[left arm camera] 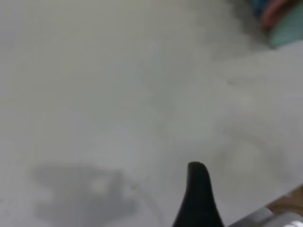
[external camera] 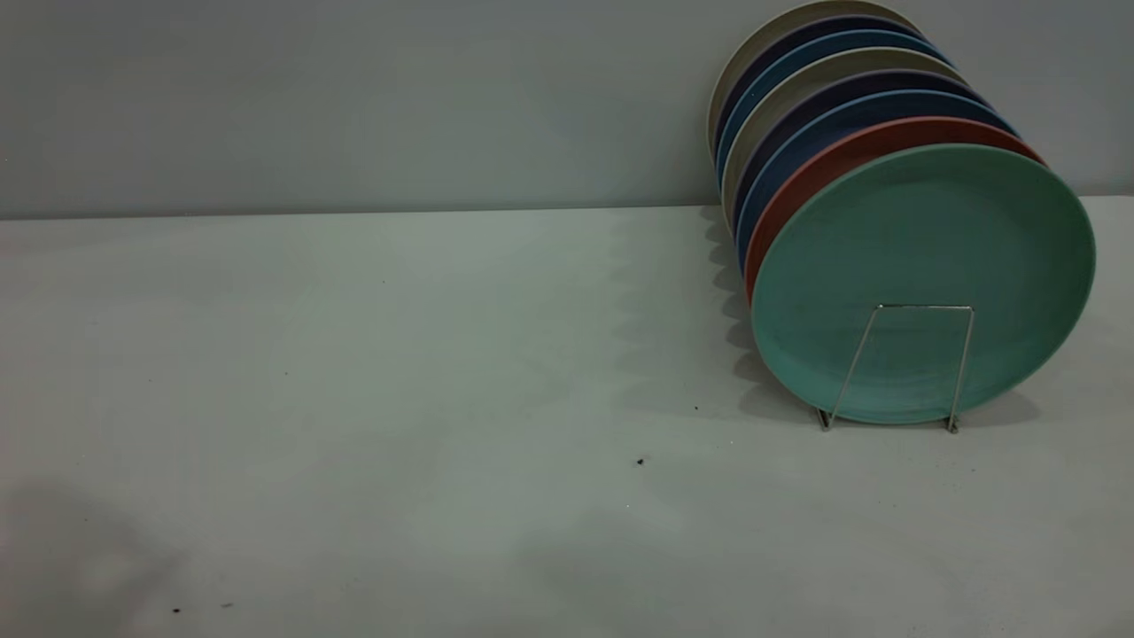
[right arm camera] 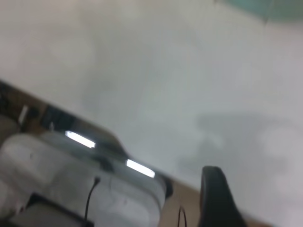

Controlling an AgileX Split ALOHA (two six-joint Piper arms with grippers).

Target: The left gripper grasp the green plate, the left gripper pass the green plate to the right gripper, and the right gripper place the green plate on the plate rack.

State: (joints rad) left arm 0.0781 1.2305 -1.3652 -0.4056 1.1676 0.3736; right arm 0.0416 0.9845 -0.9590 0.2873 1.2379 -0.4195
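Observation:
The green plate [external camera: 921, 266] stands upright in the front slot of the plate rack [external camera: 926, 307], at the table's far right, and leans back on the plates behind it. A wire loop of the rack crosses its lower face. Neither arm shows in the exterior view. In the left wrist view only a black tip of my left gripper [left arm camera: 198, 189] shows above bare table, with a corner of the green plate [left arm camera: 289, 33] far off. My right gripper [right arm camera: 215, 194] also shows one black tip, near the table's edge, far from the green plate [right arm camera: 270, 7]. Neither holds anything that I can see.
Behind the green plate stand a salmon plate [external camera: 850, 151] and several blue, dark and beige ones [external camera: 797, 80]. A grey wall runs behind the white table [external camera: 354, 372]. Grey equipment [right arm camera: 71, 179] sits beyond the table's edge in the right wrist view.

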